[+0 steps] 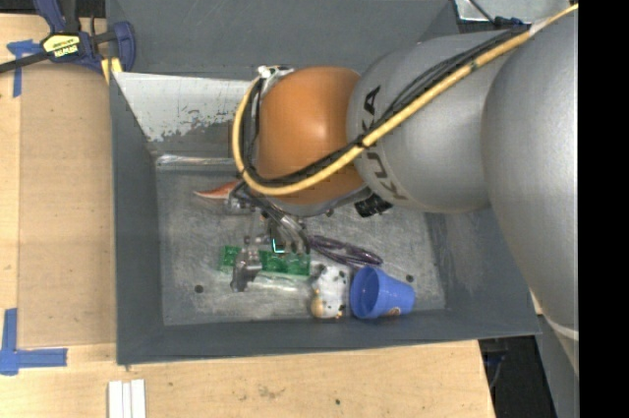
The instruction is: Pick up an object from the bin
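In the bin (138, 209), pincer (272, 247) sits over green packet (285, 268).

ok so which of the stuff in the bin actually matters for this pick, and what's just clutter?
In play:
pincer, down in the lower middle
green-and-clear packet right under it; contact unclear

Lying about:
blue cup on its side, lower right
white-and-yellow toy beside the cup
dark purple strip above those two
orange-red piece at left
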`<act>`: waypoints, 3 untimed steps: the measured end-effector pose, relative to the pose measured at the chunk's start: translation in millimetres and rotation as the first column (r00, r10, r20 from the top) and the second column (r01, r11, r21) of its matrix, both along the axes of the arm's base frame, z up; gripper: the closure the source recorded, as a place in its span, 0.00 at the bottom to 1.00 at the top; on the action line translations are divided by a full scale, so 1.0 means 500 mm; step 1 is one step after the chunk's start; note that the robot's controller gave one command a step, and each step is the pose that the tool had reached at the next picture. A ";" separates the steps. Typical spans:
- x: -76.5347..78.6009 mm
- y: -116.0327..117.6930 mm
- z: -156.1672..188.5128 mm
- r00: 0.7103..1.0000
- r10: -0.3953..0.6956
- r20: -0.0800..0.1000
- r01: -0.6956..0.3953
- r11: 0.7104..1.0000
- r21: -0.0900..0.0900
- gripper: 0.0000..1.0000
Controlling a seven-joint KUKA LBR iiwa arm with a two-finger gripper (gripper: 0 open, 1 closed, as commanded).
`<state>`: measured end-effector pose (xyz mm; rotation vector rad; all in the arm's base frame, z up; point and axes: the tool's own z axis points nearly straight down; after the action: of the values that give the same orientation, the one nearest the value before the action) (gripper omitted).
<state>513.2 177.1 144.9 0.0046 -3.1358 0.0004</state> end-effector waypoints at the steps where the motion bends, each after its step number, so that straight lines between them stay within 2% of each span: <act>1: 0.004 -0.001 0.008 1.000 -0.003 0.008 0.003 1.000 0.001 0.00; 2: 0.013 -0.120 -0.130 0.998 -0.058 0.012 0.058 0.998 0.004 0.00; 3: -0.011 -0.130 -0.144 0.999 -0.026 0.030 0.026 1.000 0.005 0.00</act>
<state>507.9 112.1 72.7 -0.0362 -3.1660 -0.0077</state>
